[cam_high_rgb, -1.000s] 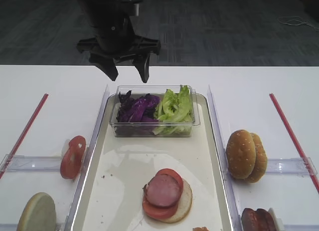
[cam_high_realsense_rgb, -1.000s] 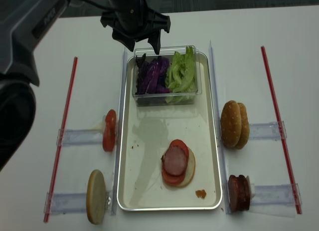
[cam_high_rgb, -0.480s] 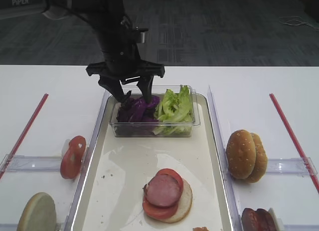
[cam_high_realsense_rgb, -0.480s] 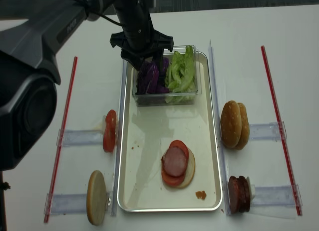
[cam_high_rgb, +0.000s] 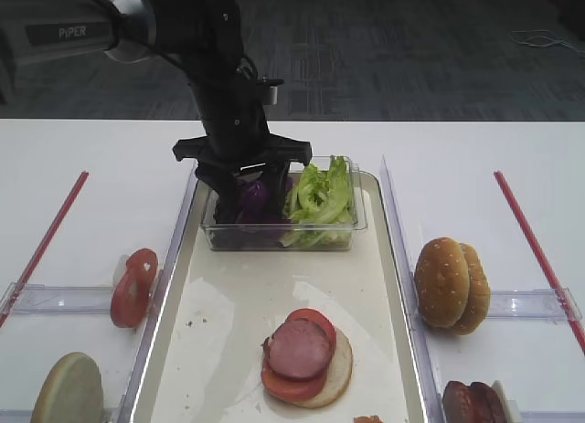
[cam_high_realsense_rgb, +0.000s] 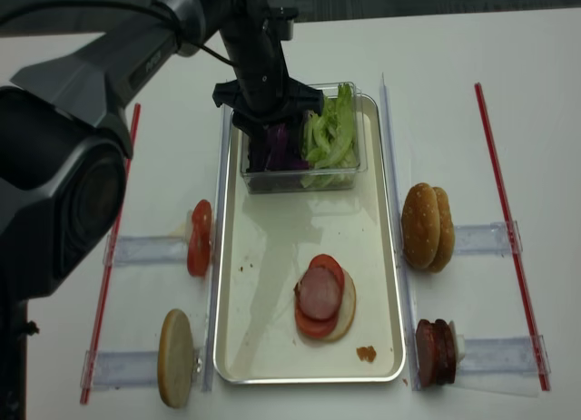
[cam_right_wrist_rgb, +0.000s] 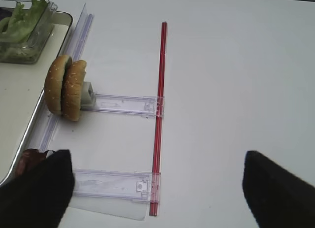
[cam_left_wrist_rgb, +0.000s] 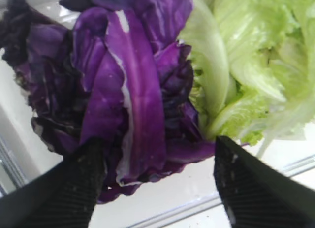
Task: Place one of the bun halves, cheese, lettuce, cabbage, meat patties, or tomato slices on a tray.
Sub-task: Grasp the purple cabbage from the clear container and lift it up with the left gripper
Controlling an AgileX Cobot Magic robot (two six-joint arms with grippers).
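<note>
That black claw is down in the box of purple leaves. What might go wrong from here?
Three things, I would guess. The left gripper straddles the purple cabbage, with lettuce pressed right beside it, so green leaves might come up too. The clear container looks light and sits loose on the tray; a lift might drag or tip it. A loose cabbage leaf might also slip out before it reaches the stacked bun.

The left gripper (cam_high_rgb: 243, 187) points straight down, jaws spread apart. The right gripper (cam_right_wrist_rgb: 152, 188) also has its jaws spread wide.
</note>
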